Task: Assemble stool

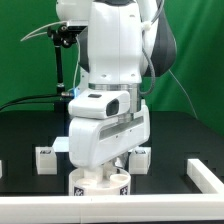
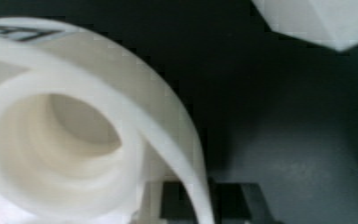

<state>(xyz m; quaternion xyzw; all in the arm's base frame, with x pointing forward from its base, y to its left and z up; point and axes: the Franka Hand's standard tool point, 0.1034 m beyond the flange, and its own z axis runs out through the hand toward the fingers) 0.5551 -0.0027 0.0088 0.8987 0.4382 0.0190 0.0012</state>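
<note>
The stool's round white seat shows under the arm, near the front of the table in the exterior view, with black-and-white tags on its side. In the wrist view the seat fills much of the picture, hollow side facing the camera. My gripper is shut on its thin rim, a dark finger on each side of the wall. In the exterior view the gripper is largely hidden behind the white hand. Two blocky white legs stand on the black table behind the seat.
A long white border rail runs along the front edge, and another piece of rail lies at the exterior view's right. A white block shows beyond the seat in the wrist view. A green backdrop stands behind the table.
</note>
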